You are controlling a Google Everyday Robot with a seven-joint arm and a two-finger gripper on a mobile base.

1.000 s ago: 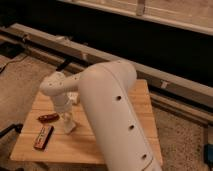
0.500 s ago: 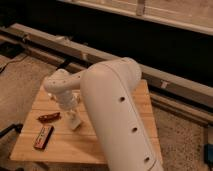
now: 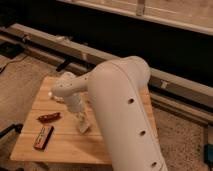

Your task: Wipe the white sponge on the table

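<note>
The table (image 3: 115, 150) is small, with a light tan plank top. My gripper (image 3: 82, 122) hangs from the big white arm (image 3: 125, 110) and points down at the table's middle. It is shut on the white sponge (image 3: 84, 127), a small pale pad at its tip, which is pressed on the tabletop. The arm hides the table's right half.
A dark rectangular bar (image 3: 43, 136) lies near the table's front left. A small reddish-brown object (image 3: 49, 118) lies just behind it, left of the gripper. A dark rail and wall (image 3: 165, 80) run behind the table. Speckled floor lies all around.
The gripper and the pale sponge have slid to the right across the tabletop, away from the reddish-brown object. The bar and that object have not moved.
</note>
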